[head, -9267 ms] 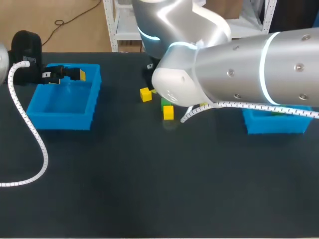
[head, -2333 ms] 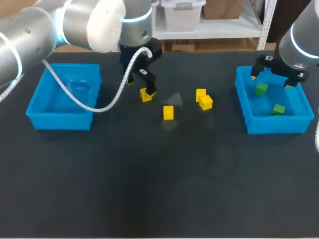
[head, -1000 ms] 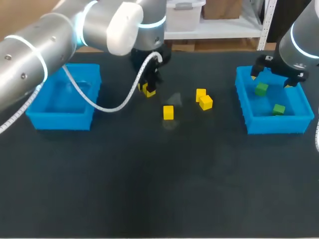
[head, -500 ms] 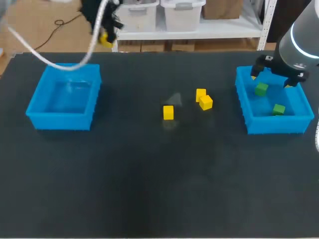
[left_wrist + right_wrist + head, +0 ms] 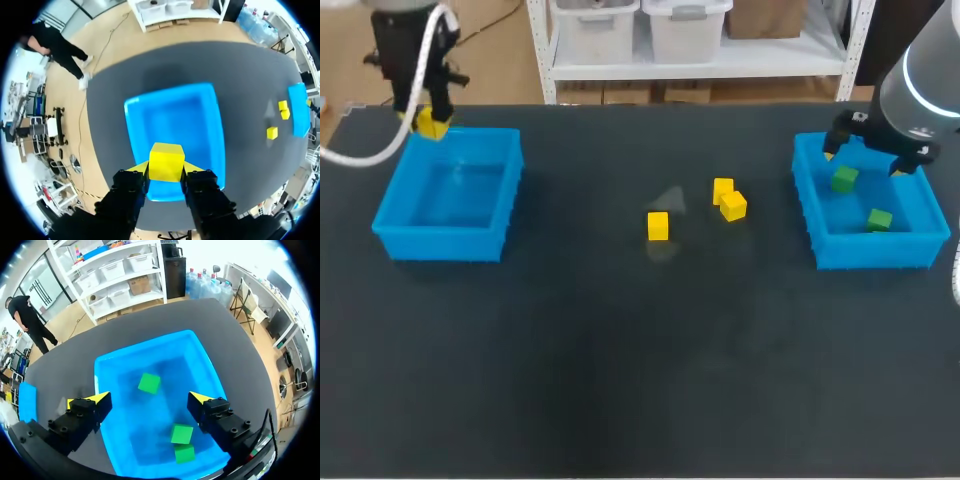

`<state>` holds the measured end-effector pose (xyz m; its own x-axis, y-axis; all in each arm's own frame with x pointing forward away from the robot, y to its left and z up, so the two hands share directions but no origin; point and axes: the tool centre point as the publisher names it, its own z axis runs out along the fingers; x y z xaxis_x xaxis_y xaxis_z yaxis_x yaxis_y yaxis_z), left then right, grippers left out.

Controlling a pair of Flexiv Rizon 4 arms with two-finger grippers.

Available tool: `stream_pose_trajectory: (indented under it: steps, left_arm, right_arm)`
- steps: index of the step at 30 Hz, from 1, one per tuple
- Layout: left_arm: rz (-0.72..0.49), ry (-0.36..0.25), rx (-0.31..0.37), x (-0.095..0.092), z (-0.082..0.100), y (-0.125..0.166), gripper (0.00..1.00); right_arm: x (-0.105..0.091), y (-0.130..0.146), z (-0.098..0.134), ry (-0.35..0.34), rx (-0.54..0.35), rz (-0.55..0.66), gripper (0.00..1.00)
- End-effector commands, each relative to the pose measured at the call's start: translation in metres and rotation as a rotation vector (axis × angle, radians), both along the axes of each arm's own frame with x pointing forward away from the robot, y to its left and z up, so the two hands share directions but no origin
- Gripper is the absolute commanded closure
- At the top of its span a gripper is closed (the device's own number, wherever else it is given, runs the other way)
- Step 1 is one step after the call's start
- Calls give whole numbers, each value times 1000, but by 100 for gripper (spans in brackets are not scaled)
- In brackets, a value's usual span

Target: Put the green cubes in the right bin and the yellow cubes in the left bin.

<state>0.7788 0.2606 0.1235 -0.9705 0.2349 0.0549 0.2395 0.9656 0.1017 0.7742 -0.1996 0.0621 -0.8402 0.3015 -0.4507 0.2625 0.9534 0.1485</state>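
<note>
I count three green cubes point(image 5: 149, 383) point(image 5: 181, 434) point(image 5: 185, 453) lying in the right bin point(image 5: 150, 344). Three yellow cubes point(image 5: 658, 225) point(image 5: 723, 189) point(image 5: 733, 206) sit between the bins, two just beside each other. A fourth yellow cube point(image 5: 166, 160) is clamped in my left gripper point(image 5: 166, 169) above the far-left corner of the left bin point(image 5: 445, 243).

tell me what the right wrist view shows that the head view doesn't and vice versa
Only the right wrist view: a third green cube against the right bin wall. Clear only in the head view: the left end effector holding a yellow cube by the back corner of the left bin, and three loose yellow cubes. Both: the open right end effector above the right bin and two green cubes inside.
</note>
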Motion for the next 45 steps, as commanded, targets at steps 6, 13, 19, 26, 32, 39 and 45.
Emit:
stream_pose_trajectory:
  steps: [6, 13, 19, 26, 32, 39, 45]
  left_arm:
    - [-33, -255, -81, -27, -23, -4, 80]
    - [-75, -291, -121, -24, -9, -21, 0]
    - [-101, -334, -163, -21, 8, -40, 0]
    - [-202, -329, -186, -20, 29, -84, 0]
    - [-355, -328, -206, -19, 47, -150, 0]
    - [-592, -270, -220, -36, 47, -241, 0]
    - [-765, -222, -211, -53, 30, -281, 0]
  right_arm:
    - [-1, 0, -1, -4, -2, -2, 0]
    - [-1, 0, -1, -4, -2, -2, 0]
    - [-1, 0, -1, -4, -2, -2, 0]
    - [-1, 0, -1, -4, -2, -2, 0]
    - [-1, 0, -1, -4, -2, -2, 0]
    - [-1, 0, -1, -4, -2, -2, 0]
    - [-1, 0, -1, -4, -2, -2, 0]
